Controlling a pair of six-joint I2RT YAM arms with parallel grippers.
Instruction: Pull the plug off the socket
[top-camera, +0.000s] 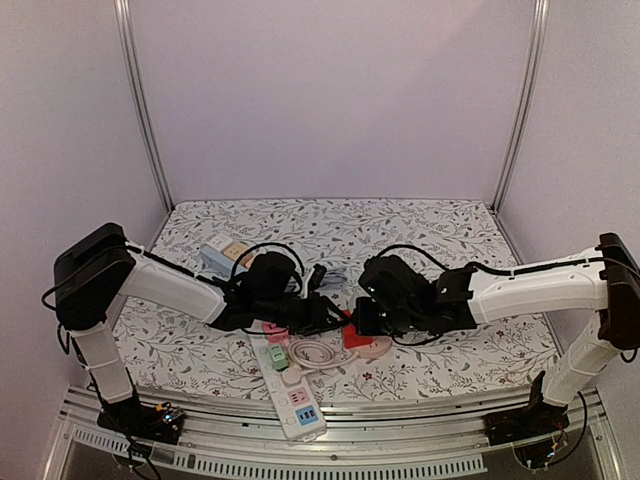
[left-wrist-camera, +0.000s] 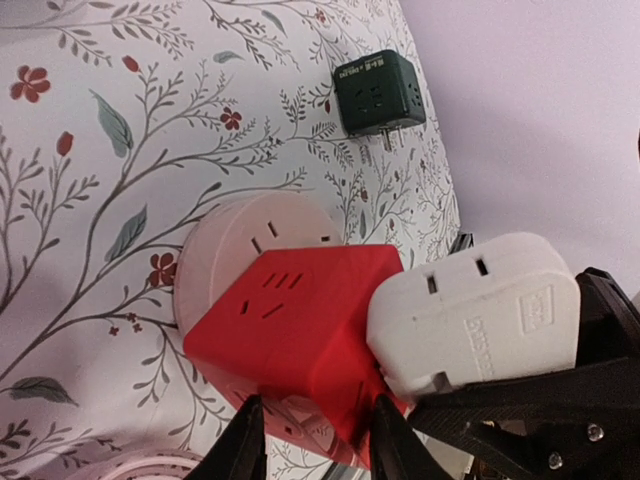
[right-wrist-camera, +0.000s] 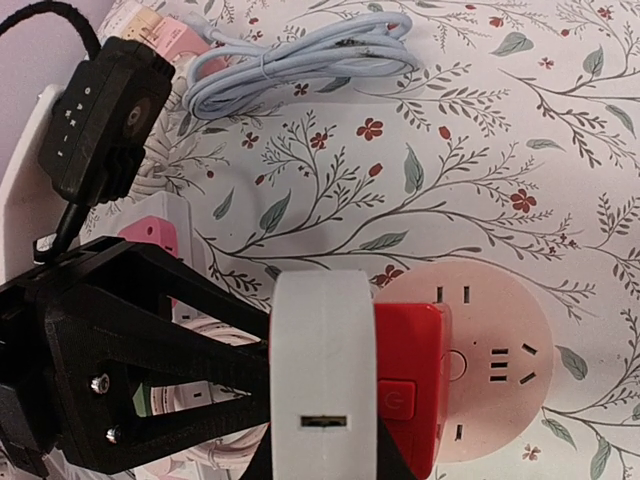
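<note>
White plug (right-wrist-camera: 320, 350) is clamped between the fingers of the right hand (right-wrist-camera: 325, 462), and its face sits flush against the red socket block (left-wrist-camera: 290, 320) right beside those fingers, so the 2 do not look parted yet. The left hand (left-wrist-camera: 320, 445) is closed around the lower part of that red block, with 1 finger on each side. The block is held in the air above a pink round socket (right-wrist-camera: 500, 330) lying on the flowered tabletop (right-wrist-camera: 450, 150). The main risk is that the red block comes away with the plug. If the left hand's hold on the smooth plastic slips, a pull could take the block out of that hand along with the plug. A pull off the pins' line could jam them. The 2 hands are also nearly touching, so they could knock together.
</note>
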